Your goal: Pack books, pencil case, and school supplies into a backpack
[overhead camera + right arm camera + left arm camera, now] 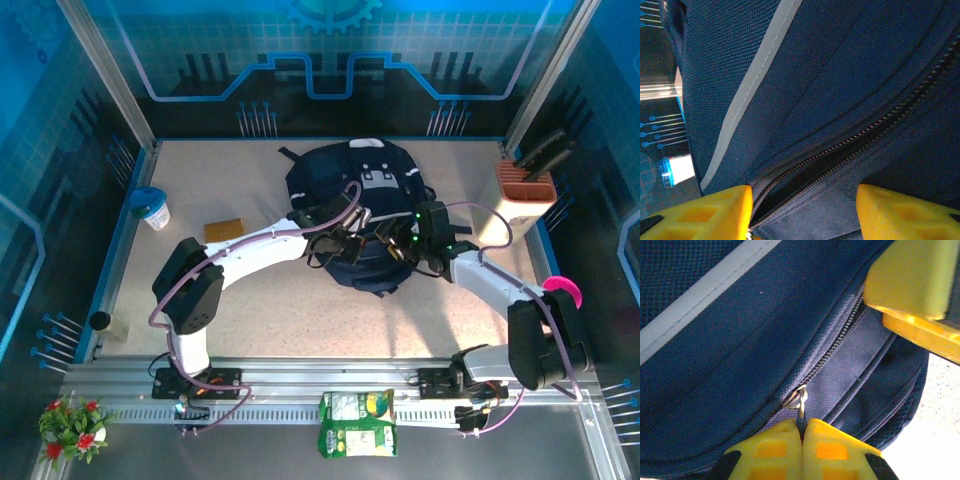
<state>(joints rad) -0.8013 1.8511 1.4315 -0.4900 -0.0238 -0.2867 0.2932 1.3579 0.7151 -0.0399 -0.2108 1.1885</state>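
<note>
the backpack (375, 175) lies in the middle of the table (300, 310), a little toward 12 o'clock, with both arms reaching onto its near end at 6 o'clock.

in the left wrist view the left gripper (801, 432) is clenched tight, its yellow fingers pressed together on the zipper pull (801, 407), which hangs from the slider at the low end of the zipper (840, 347). from there the zipper runs up toward 1 o'clock, where a yellow finger (910, 280) of the other arm sits just beside it. a pale stripe (700, 295) crosses the fabric toward 10 o'clock.

in the right wrist view the right gripper (801, 212) is released, its two fingers standing well apart at 7 and 5 o'clock on either side of the zipper, which gapes a little between them. whether they touch the fabric i cannot tell.

a cup (152, 208) with a blue lid stands at 9 o'clock of the backpack, and an orange holder (525, 190) at 3 o'clock.
</note>
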